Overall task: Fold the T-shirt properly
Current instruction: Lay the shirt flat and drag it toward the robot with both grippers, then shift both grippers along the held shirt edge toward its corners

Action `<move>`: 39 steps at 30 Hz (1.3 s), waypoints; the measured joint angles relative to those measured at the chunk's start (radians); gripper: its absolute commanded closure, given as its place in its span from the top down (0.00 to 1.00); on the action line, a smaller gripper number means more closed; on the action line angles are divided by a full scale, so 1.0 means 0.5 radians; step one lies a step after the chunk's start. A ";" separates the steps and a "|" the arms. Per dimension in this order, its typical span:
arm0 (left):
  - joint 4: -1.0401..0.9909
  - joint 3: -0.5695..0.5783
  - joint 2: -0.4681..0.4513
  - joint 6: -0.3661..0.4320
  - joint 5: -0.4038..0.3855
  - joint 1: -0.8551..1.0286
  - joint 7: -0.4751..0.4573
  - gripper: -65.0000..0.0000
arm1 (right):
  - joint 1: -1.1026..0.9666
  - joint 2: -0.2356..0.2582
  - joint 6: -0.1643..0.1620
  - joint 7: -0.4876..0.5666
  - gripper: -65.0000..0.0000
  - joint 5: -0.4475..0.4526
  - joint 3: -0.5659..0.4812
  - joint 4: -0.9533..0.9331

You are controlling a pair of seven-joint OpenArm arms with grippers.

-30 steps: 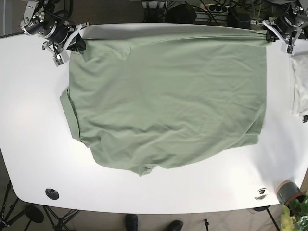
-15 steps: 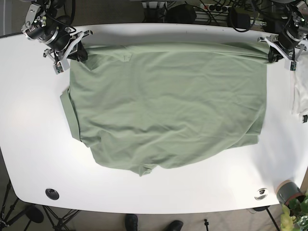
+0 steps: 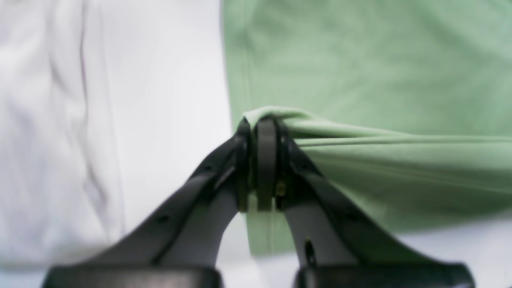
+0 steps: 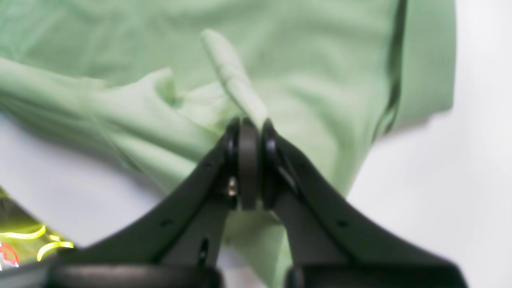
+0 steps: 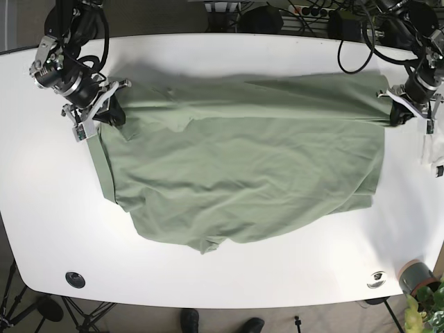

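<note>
T-shirt (image 5: 243, 159) lies across the middle of the white table (image 5: 208, 277), its far edge lifted at 2 corners. At upper left of the base view I have the right gripper (image 5: 105, 111) clamped on one corner; at upper right the left gripper (image 5: 401, 111) is clamped on the other. Both wrist views show fabric pinched between closed fingers. I judge this paired hold keeps the edge taut for folding toward the near hem.

A robotics lab: a white table (image 5: 229, 274) on tripod legs (image 5: 76, 316), cables and a power strip (image 5: 312, 10) along the far edge, two mounted robot arms, someone's shoes (image 5: 222, 322) below.
</note>
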 measured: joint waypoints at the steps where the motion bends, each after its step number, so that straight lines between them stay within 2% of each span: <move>1: -0.027 0.020 -0.030 0.000 -0.010 -0.018 -0.003 0.00 | 0.040 -0.001 0.000 -0.003 0.00 -0.005 -0.002 -0.049; 11: -0.200 0.269 -0.124 0.002 -0.001 -0.298 -0.014 0.00 | 0.349 0.004 -0.002 -0.002 0.00 -0.012 -0.005 -0.359; 17: -0.395 0.378 -0.172 -0.001 0.243 -0.455 0.002 0.00 | 0.507 0.044 -0.008 -0.004 0.00 -0.011 -0.130 -0.582; 20: -0.449 0.377 -0.174 -0.005 0.292 -0.523 -0.001 0.00 | 0.565 0.055 -0.010 0.008 0.00 -0.014 -0.152 -0.677; 23: -0.529 0.375 -0.185 -0.006 0.345 -0.588 -0.004 0.00 | 0.587 0.071 -0.011 0.123 0.00 -0.019 -0.164 -0.752; 35: -0.731 0.441 -0.211 -0.005 0.352 -0.747 -0.001 0.00 | 0.719 0.071 -0.010 0.172 0.01 -0.019 -0.166 -0.986; 36: -0.731 0.477 -0.213 -0.005 0.352 -0.755 -0.002 0.00 | 0.731 0.071 -0.011 0.170 0.07 -0.021 -0.166 -0.990; 37: -0.731 0.495 -0.211 -0.005 0.350 -0.763 -0.004 0.03 | 0.739 0.070 -0.011 0.170 0.18 -0.021 -0.166 -0.990; 39: -0.733 0.559 -0.208 0.002 0.351 -0.775 -0.005 0.18 | 0.759 0.071 -0.011 0.172 0.41 -0.020 -0.166 -0.990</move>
